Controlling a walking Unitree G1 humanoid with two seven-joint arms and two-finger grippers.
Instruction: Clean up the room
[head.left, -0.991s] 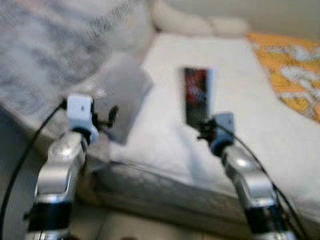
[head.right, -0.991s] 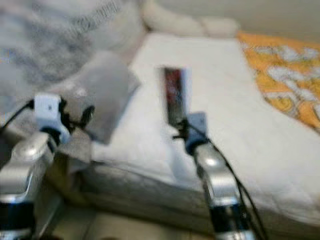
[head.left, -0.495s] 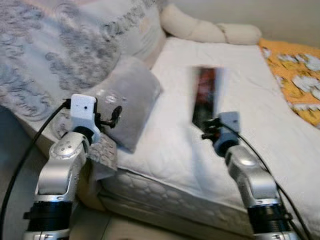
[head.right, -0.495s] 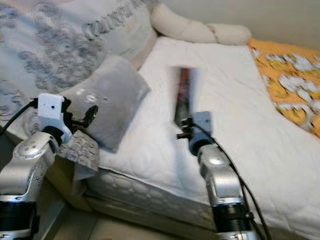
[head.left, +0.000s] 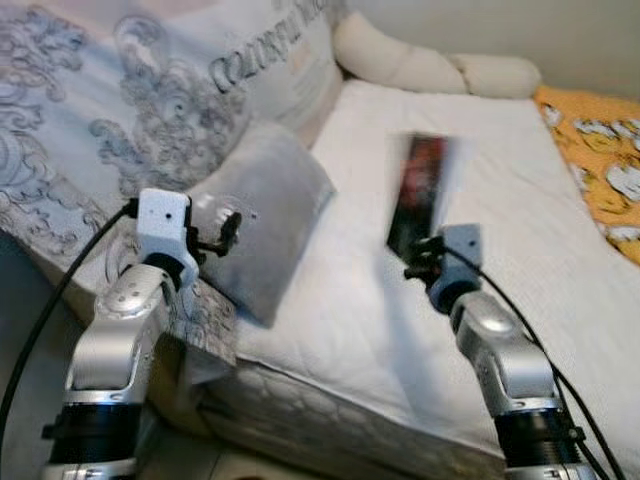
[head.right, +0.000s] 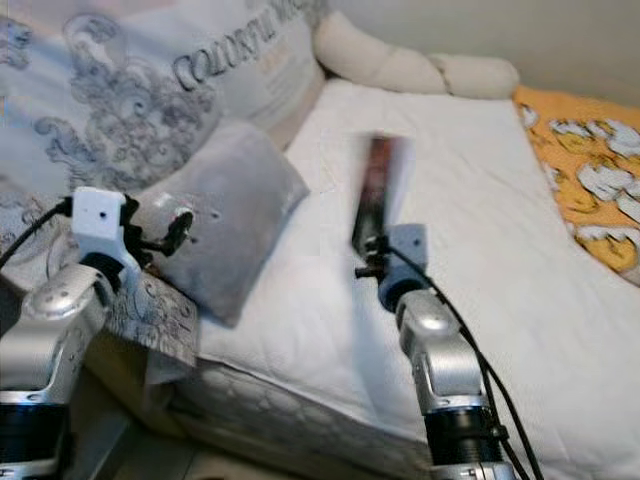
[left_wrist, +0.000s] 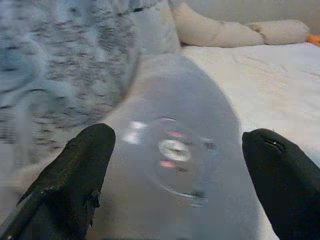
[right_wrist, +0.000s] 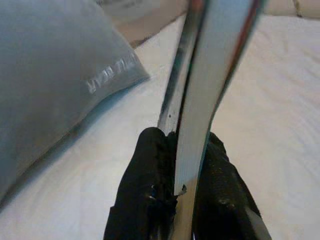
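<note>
Left eye view: carry step in hand. Right end effector (head.left: 425, 262) pinching book (head.left: 418, 195), held upright above bed (head.left: 500, 140), beside grey pillow (head.left: 270, 215). Book dark, red-marked cover, blurred.

Right wrist view: fingers (right_wrist: 150, 185) clamp book's lower edge.

Left wrist view: left end effector (left_wrist: 175, 165) spread, empty, facing pillow.

Next move, likely: find proper spot, set book down flat.
</note>
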